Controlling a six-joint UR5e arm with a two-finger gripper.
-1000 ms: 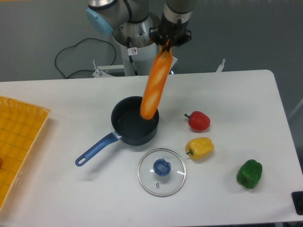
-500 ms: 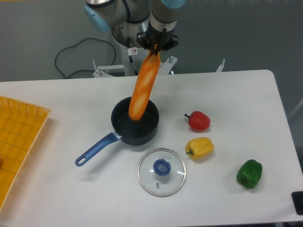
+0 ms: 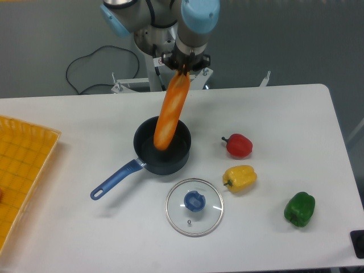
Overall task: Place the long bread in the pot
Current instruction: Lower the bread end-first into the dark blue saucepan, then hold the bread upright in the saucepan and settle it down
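The long bread point(image 3: 170, 112), a glossy orange loaf with paler streaks, hangs tilted from my gripper point(image 3: 185, 69), which is shut on its upper end. Its lower rounded end dips inside the rim of the pot point(image 3: 177, 159), a dark navy saucepan near the middle of the table. The pot's lighter blue handle point(image 3: 116, 180) points toward the front left. Whether the loaf's tip touches the pot's bottom cannot be told.
A glass lid with a blue knob point(image 3: 194, 206) lies in front of the pot. To the right sit a red pepper point(image 3: 238, 145), a yellow pepper point(image 3: 240, 178) and a green pepper point(image 3: 299, 209). A yellow tray point(image 3: 20, 170) is at the left edge.
My gripper has carried the bread leftward and lowered it; its lower end has shifted from the pot's right side toward its middle.
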